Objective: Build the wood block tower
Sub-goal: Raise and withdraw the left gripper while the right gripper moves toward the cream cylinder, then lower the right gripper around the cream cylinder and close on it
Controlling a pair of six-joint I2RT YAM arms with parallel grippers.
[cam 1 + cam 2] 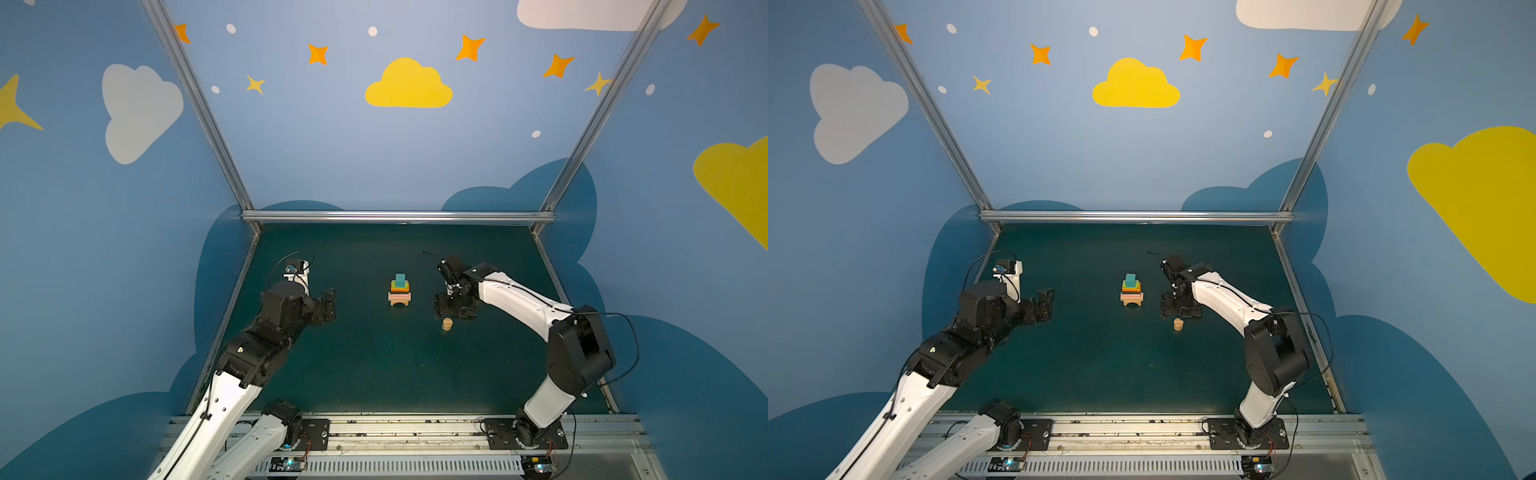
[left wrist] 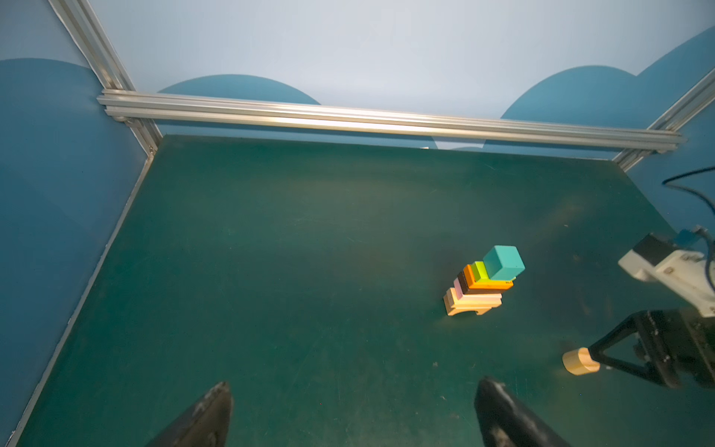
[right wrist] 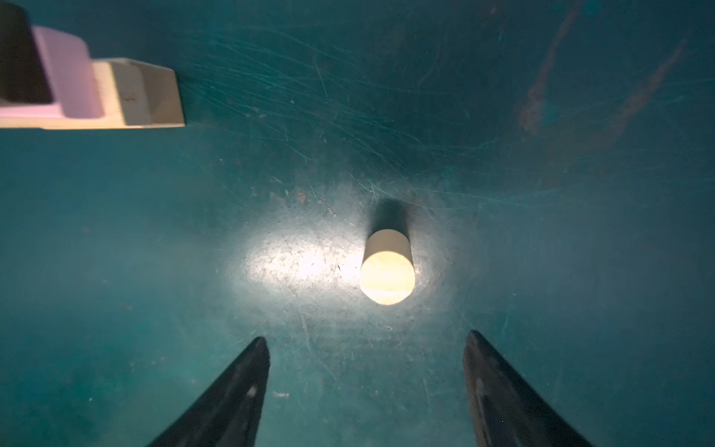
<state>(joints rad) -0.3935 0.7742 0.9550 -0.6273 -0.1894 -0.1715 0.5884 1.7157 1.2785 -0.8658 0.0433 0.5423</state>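
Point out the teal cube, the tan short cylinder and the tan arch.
teal cube (image 2: 503, 267): left wrist view, on the side facing the camera.
tan short cylinder (image 3: 387, 276): right wrist view, on its round end face.
tan arch (image 2: 453, 309): left wrist view, on one leg of its front face.

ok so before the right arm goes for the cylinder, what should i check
1. right gripper open and empty: ok
2. tan cylinder upright, standing free: ok
3. cylinder lined up ahead of the open jaws: ok, slightly off centre
4. teal cube top bare to receive it: ok
5. left gripper open, apart from the tower: ok
6. tower layers stacked squarely: cannot tell
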